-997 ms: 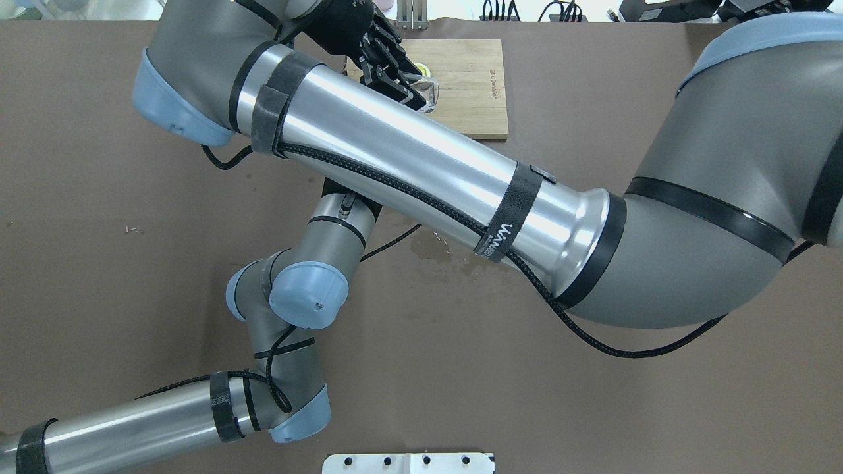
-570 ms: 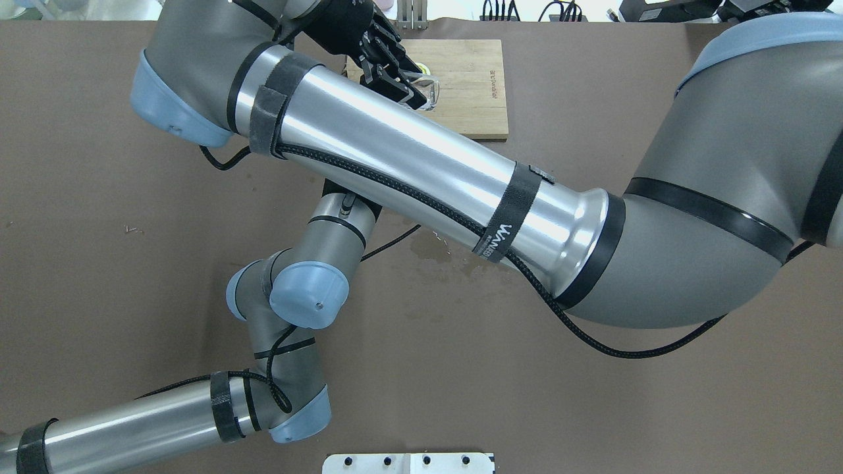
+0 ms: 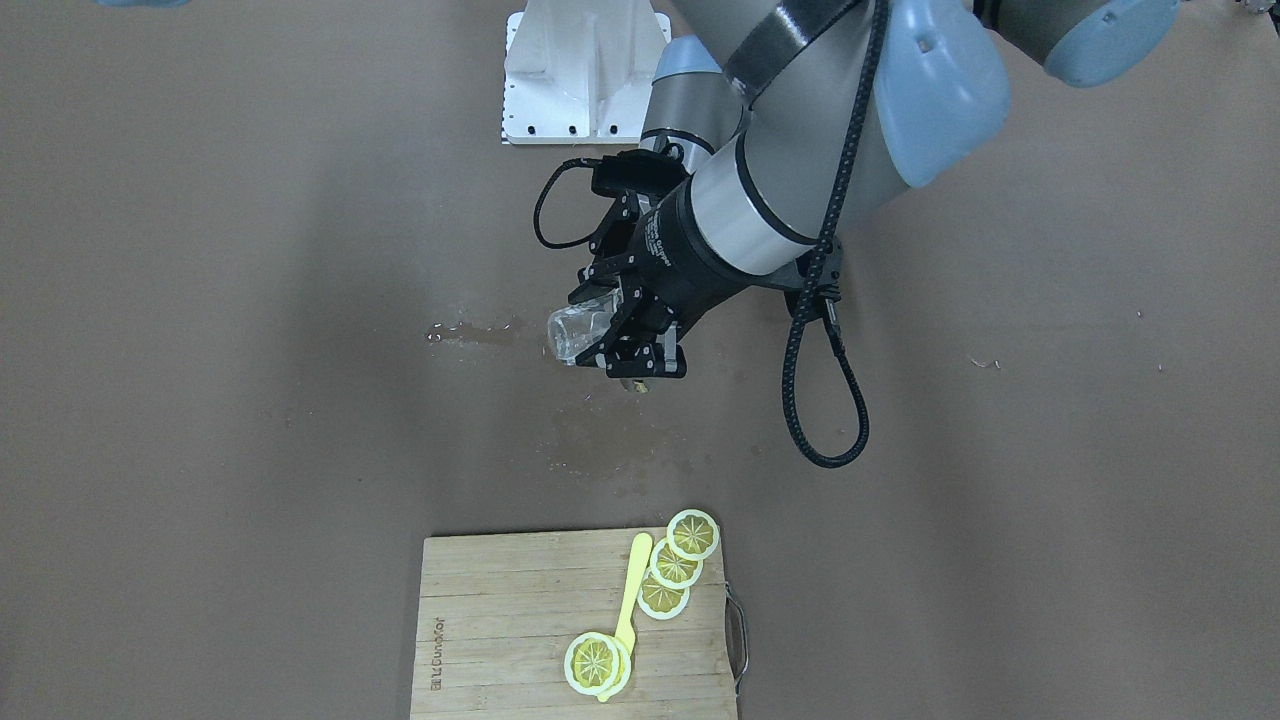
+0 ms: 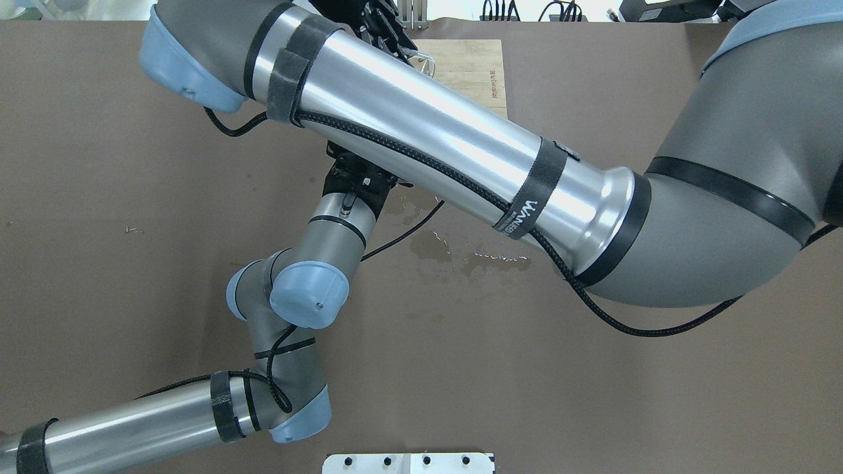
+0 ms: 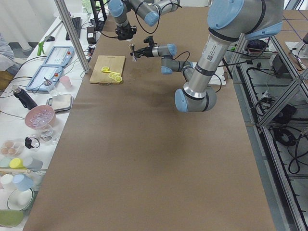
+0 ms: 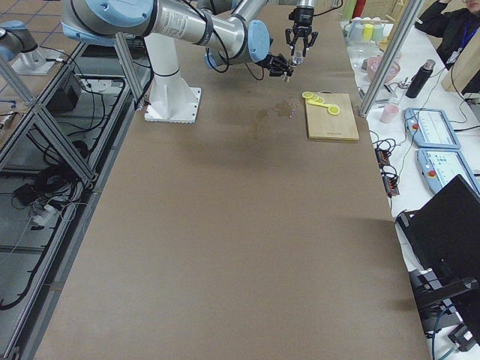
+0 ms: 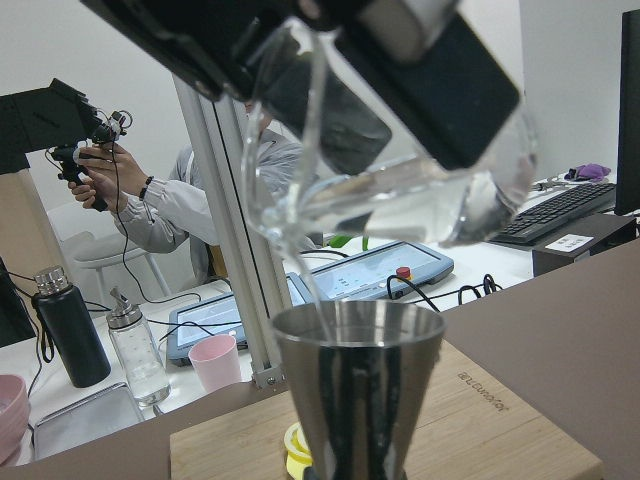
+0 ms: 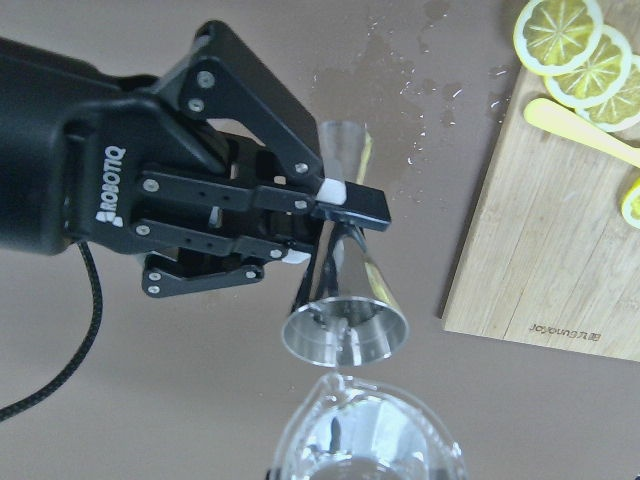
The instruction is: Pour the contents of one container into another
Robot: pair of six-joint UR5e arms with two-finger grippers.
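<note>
Brown table [image 3: 250,400]: pale wooden cutting board [image 3: 500,620] at 6 o'clock of the grippers in the front-facing view, with yellow lemon slices [image 3: 675,565] and a slim yellow utensil [image 3: 630,590] on it. Wet spill patch [image 3: 480,332] on the table at 9 o'clock of the glass. From overhead, the right arm's silver forearm [image 4: 428,145] crosses above the left gripper and hides the jigger. In the front-facing view the right gripper covers nearly all of the jigger. Right arm enters from 3 o'clock overhead, with its wrist folded back. Right gripper [image 3: 605,335] is clamped on the small clear glass cup [image 3: 572,335], tipped lip-down just above the jigger. Left arm enters from 7 o'clock. Left gripper [image 8: 328,232] is pinched on the waist of the silvery steel hourglass jigger [image 8: 350,300], upright and raised off the table. Thin stream of liquid [image 7: 315,290] runs from the lip into the upper cone.
</note>
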